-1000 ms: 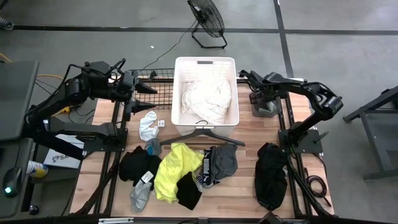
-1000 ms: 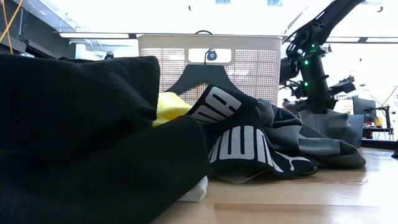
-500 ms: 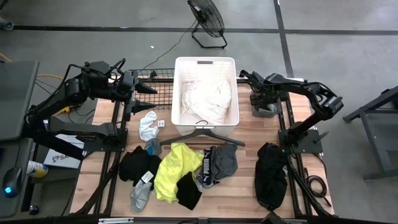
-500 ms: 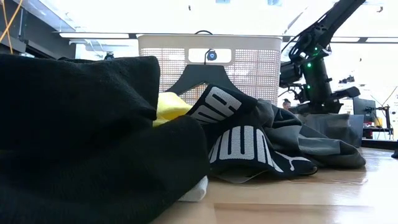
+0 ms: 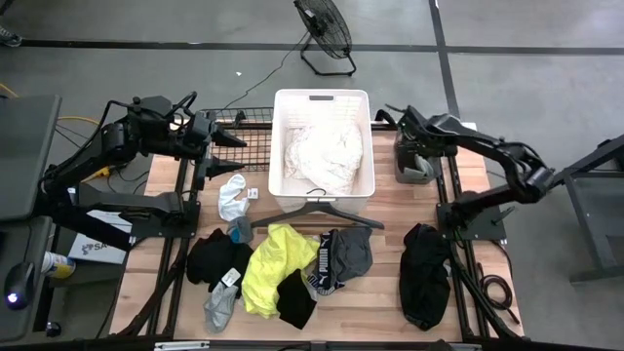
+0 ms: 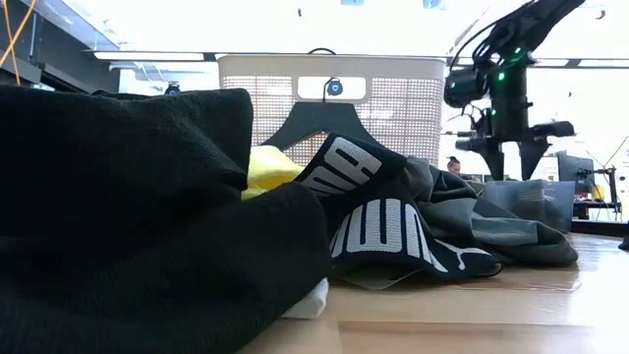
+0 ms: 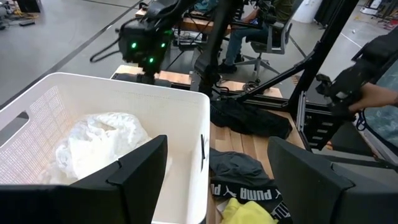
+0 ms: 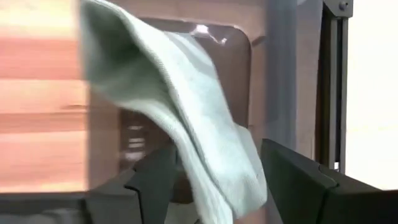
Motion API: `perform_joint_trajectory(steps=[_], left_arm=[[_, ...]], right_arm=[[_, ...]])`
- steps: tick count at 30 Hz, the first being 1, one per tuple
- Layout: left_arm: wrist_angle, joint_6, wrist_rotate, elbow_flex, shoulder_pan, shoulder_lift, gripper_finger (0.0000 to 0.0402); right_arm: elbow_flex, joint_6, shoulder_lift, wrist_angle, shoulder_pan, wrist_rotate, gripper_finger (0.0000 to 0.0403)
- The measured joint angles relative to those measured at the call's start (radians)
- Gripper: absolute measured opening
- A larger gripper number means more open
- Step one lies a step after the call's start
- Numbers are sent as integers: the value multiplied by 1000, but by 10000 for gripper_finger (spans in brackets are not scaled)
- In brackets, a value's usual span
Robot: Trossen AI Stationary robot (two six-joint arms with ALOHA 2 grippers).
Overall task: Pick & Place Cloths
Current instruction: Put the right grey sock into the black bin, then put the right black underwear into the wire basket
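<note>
Fingers (image 8: 292, 180) of the right gripper (image 5: 403, 122) spread apart, a pale grey cloth (image 8: 186, 137) draped between them, unclamped, above the worktop (image 5: 409, 205).

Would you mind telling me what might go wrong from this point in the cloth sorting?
The right gripper is open above a grey cloth going into the small grey bin beside the basket; in the right wrist view the cloth hangs between its fingers, so it may snag or stay outside. The hanger leans against the basket near the piled cloths, so a pick there could catch it.
</note>
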Motion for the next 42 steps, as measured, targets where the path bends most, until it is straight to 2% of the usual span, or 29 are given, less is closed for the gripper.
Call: perform_joint_trajectory(steps=[4,10,17,24,30,42], left_arm=[[0,12,0,0,0,0,273],[-8,15,0,0,0,0,273],[-33,18,-1,0,0,0,273],[-61,39,-4,0,0,0,273],[-62,48,-3,0,0,0,273],[-83,70,-3,0,0,0,273]], right_arm=[[0,2,-98,-9,0,-72,228],[0,36,-229,-65,8,-245,228],[0,126,-331,-99,123,-360,228],[1,288,-348,-138,352,-370,228],[2,452,-337,-161,595,-371,228],[2,934,-242,-305,1044,-363,210]])
